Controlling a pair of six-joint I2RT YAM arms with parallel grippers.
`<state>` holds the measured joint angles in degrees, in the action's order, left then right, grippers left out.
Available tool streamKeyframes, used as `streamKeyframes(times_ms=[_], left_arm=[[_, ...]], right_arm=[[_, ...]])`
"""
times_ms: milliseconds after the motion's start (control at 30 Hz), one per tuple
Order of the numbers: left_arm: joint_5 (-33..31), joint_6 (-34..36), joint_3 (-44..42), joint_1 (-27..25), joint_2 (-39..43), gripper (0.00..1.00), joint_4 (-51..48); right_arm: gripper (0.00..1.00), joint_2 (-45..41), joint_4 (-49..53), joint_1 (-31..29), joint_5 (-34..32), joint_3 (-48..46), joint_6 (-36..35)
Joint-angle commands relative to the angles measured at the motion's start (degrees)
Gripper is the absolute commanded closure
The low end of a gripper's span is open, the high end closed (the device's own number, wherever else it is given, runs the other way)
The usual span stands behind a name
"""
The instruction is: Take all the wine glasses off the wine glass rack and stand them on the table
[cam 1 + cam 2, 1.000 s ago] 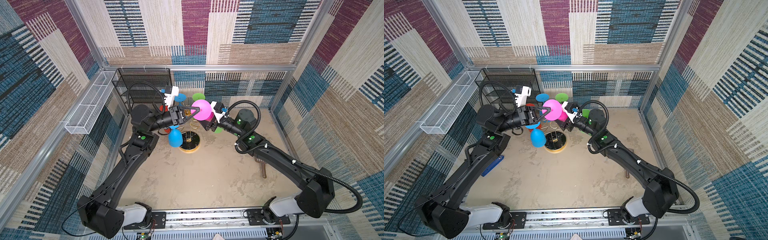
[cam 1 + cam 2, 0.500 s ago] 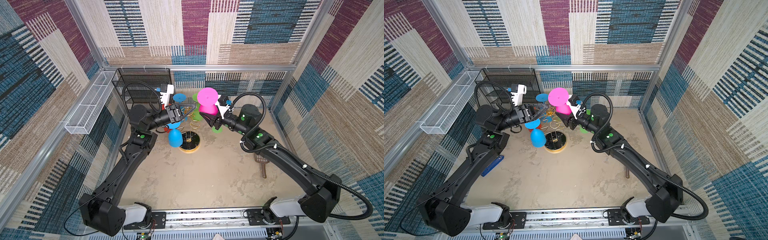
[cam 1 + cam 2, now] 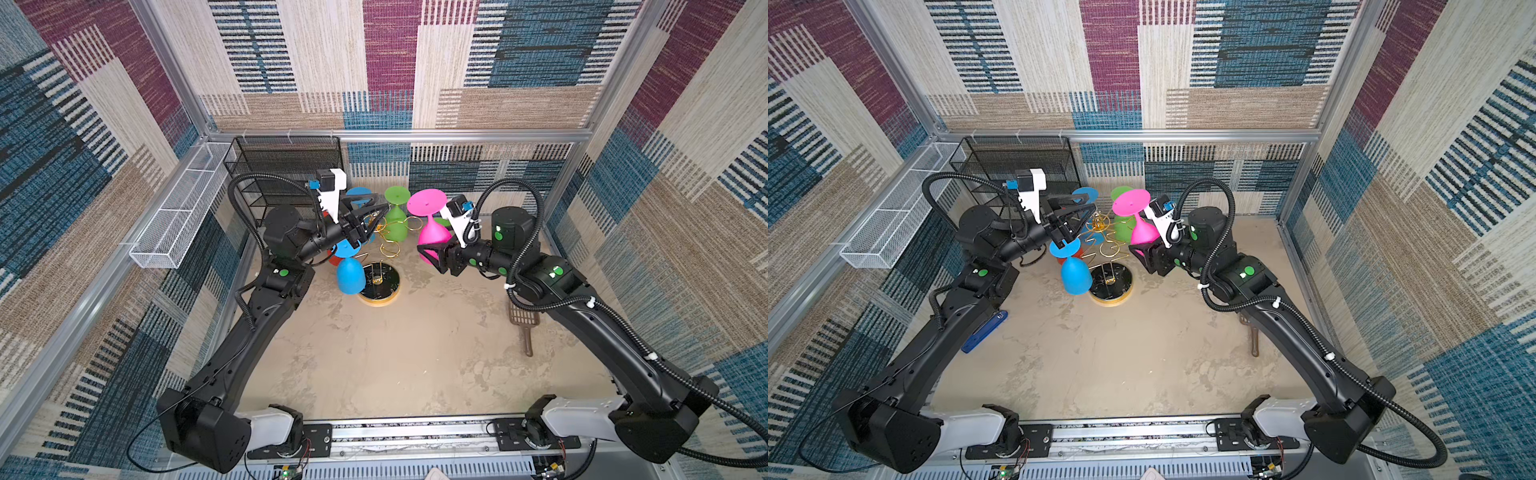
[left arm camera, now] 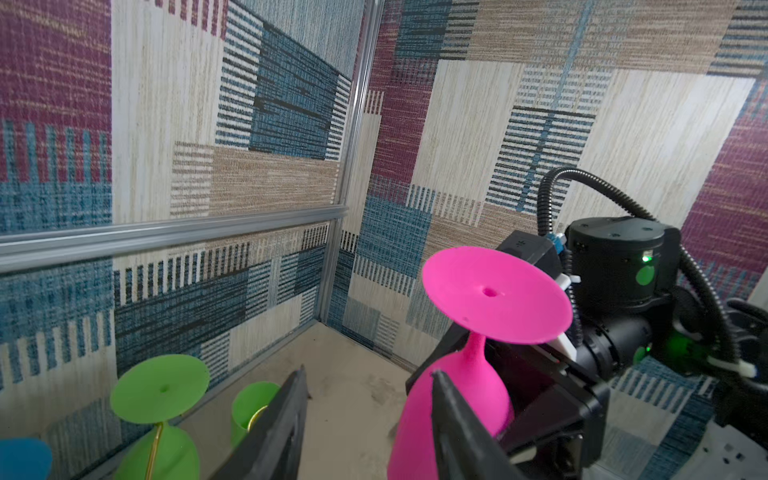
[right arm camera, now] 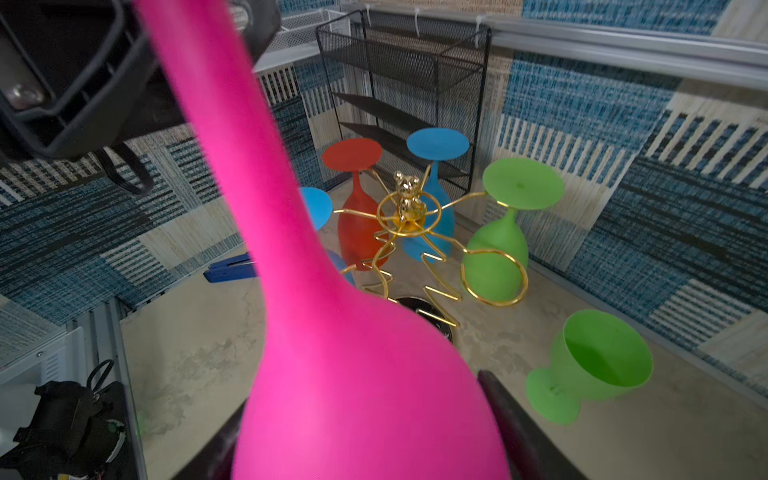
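Observation:
The pink wine glass [image 3: 434,237] [image 3: 1144,232] hangs foot-up, clear of the wine glass rack [image 3: 390,226] [image 5: 409,208] and to its right. My right gripper [image 3: 432,255] [image 5: 361,419] is shut on its bowl [image 5: 353,374], one finger on each side. The slim gold rack stands on a round black base [image 3: 1112,282] and still carries blue [image 3: 351,276], green [image 3: 395,224] and red [image 5: 357,224] glasses. Near the rack's top, my left gripper [image 3: 370,216] [image 4: 368,372] is open and holds nothing. The pink glass [image 4: 457,399] lies just beyond one of its fingertips.
A black mesh shelf unit [image 3: 286,166] stands behind the rack. A white mesh basket [image 3: 178,212] hangs on the left wall. A loose green glass [image 5: 598,365] sits on the floor by the rack. A brown scoop [image 3: 524,328] lies at right, a blue tool [image 3: 984,330] at left.
My right gripper has drawn the pink glass away from the rack to the right, turning its foot upward. My left gripper has opened and pulled back a little.

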<state>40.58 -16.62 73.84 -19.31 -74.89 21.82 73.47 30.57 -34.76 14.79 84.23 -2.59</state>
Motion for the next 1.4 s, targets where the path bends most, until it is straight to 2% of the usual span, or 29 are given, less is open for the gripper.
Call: streamKeyframes(times_ms=[0,100,333,433,633,800,1033,1367], left_arm=[[3.1,16.8,-2.0,-0.2,-0.3,0.49,6.6],[7.3,24.6,-3.4,-0.5,-1.1,0.49,8.1],[7.6,36.2,-5.6,-1.6,-1.6,0.48,11.5],[6.8,37.8,-6.5,-1.7,-2.4,0.49,15.6],[6.9,39.2,-6.2,-1.7,-4.5,0.49,17.7],[9.7,39.4,-5.8,-1.8,-5.7,0.5,19.5],[15.2,42.9,-5.7,-1.8,-6.1,0.56,18.3],[14.0,44.1,-6.1,-1.7,-6.2,0.7,19.4]], right_arm=[[0.52,-1.0,3.1,0.0,1.3,-0.5,1.6],[0.52,-1.1,2.6,0.0,3.4,-1.2,2.1],[0.54,0.3,1.9,-0.1,7.7,-1.2,3.1],[0.55,1.1,1.5,0.0,9.2,-1.2,3.3],[0.57,2.6,0.8,-0.1,12.3,-1.4,4.1],[0.58,3.9,0.4,-0.1,13.3,-1.5,4.7],[0.58,5.9,0.3,0.0,14.9,-0.5,5.0],[0.58,7.6,1.0,-0.1,16.3,0.8,5.4]])
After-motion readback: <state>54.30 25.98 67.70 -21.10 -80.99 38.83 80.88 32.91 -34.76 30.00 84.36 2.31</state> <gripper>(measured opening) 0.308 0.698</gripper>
